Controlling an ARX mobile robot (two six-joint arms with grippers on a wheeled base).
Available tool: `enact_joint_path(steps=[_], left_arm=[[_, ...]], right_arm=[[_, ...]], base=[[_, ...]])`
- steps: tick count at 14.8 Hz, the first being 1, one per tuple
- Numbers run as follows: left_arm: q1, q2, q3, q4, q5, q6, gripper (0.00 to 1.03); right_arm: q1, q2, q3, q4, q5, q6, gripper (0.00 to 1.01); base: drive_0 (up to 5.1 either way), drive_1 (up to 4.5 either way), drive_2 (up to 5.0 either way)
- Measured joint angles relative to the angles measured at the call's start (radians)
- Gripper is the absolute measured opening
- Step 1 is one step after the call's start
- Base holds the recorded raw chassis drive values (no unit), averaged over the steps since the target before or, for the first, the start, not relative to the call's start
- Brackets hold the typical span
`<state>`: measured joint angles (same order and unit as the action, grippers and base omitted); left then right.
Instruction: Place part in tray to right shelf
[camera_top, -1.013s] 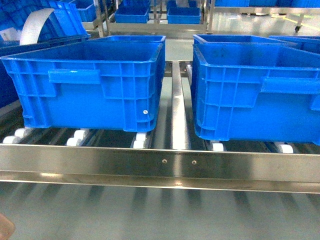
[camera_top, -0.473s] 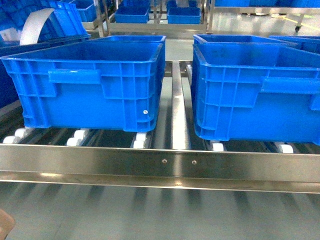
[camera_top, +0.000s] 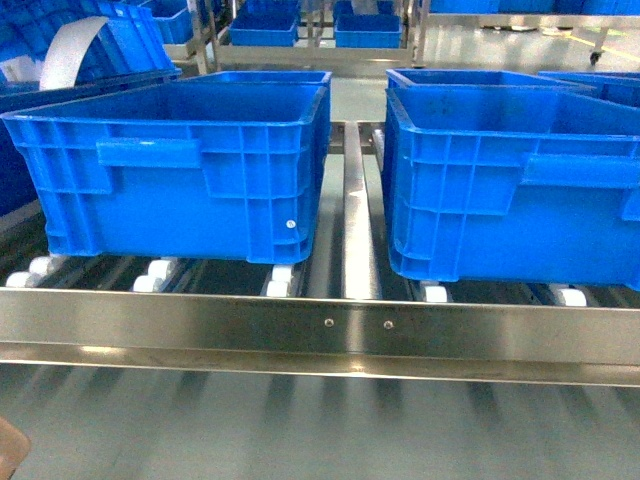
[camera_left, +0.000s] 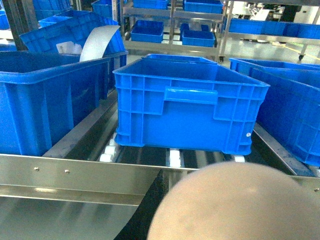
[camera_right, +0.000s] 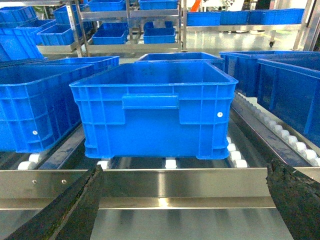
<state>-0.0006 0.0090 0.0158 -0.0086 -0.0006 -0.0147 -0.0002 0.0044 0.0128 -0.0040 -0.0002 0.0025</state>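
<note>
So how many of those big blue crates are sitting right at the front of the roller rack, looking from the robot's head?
2. The left crate and the right crate sit on the rack's rollers, behind the steel front rail. More crates stand behind, partly hidden.

No readable text or labels.

The right shelf is a stainless-steel rack. Its long flat front rail runs level from 9 to 3 o'clock, with two screws near the middle. Behind the rail, small white rollers stand in rows going towards 12 o'clock.
</note>
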Motion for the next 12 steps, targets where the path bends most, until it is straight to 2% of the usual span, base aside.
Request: enact_joint_path(steps=[12], left_arm=[[0.0,0.0,0.0,0.0,0.0,0.0,0.12]], right_arm=[[0.0,0.0,0.0,0.0,0.0,0.0,0.98]], base=[[0.0,0.0,0.0]])
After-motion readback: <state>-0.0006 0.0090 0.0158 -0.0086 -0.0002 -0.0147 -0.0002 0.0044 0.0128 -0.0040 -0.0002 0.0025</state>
